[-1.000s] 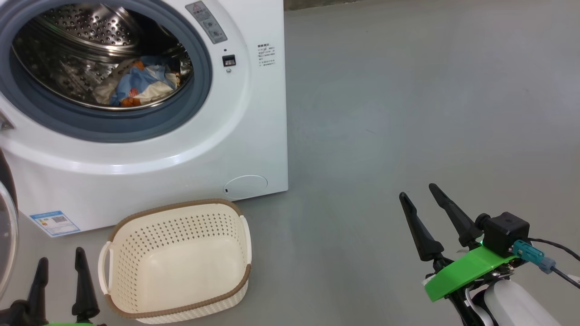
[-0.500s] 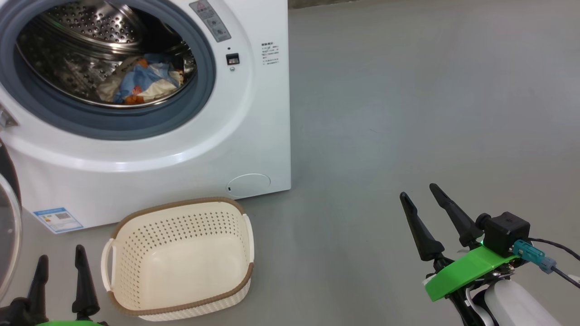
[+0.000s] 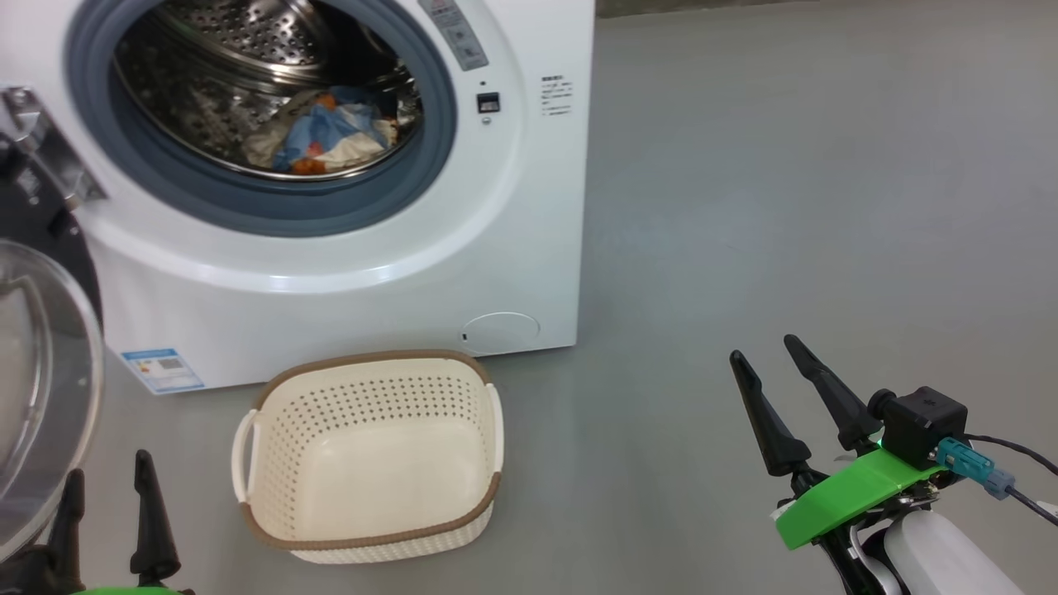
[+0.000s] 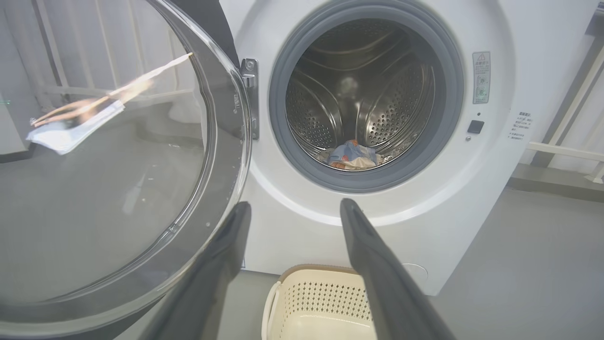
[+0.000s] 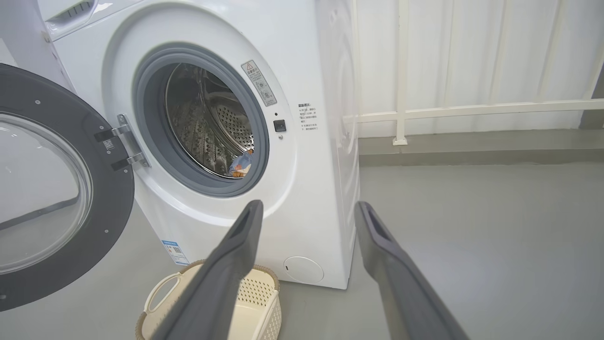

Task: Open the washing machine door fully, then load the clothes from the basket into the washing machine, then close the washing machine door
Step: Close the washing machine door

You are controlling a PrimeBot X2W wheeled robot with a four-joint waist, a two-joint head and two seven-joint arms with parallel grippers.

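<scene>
— Start at the left. What stands there?

— The large round glossy black washing machine door (image 3: 41,372) with its bulging clear glass window, swung wide on its hinge (image 3: 50,140), well away from the opening. Just beside its lower rim hovers the left gripper (image 3: 109,467), jaws wide, holding nothing.

— And the machine?

— The white boxy front-loading washing machine (image 3: 331,281) stands on the grey floor (image 3: 785,207). The small blue bear-print and cream clothes (image 3: 331,136) lie heaped at the bottom of the perforated steel drum (image 3: 215,99), clear of the grey-blue gasket (image 3: 248,215).

— The basket?

— The small cream-white perforated plastic basket (image 3: 372,357) sits on the floor just before the machine's front, empty. Far right, the right gripper (image 3: 762,348) hangs over bare floor, jaws wide, empty too.

— So loading looks done?

— I judge so; closing is the step in hand. The left gripper is nearest: it needs to get behind the door and push it round on its hinge until it latches.
</scene>
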